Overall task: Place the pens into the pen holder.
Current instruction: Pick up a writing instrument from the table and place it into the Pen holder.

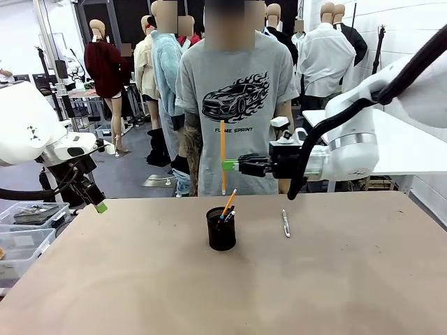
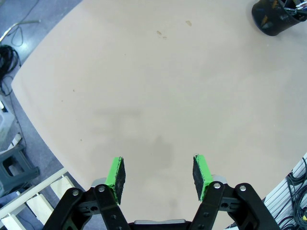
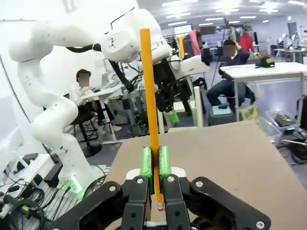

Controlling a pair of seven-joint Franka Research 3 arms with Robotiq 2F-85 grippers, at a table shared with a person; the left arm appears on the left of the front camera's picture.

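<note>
My right gripper hangs above the table's middle, shut on an orange pencil that stands upright; in the right wrist view the pencil rises between the green pads. Just below it stands the black mesh pen holder with a few pens leaning inside. A white-silver pen lies flat on the table right of the holder. My left gripper hovers open at the table's left edge, its fingers bare over the tabletop, the holder far off at the upper right.
A person in a grey T-shirt stands at the far side behind the holder. Clear plastic bins sit off the table's left edge. The tan tabletop stretches open in front and to the right.
</note>
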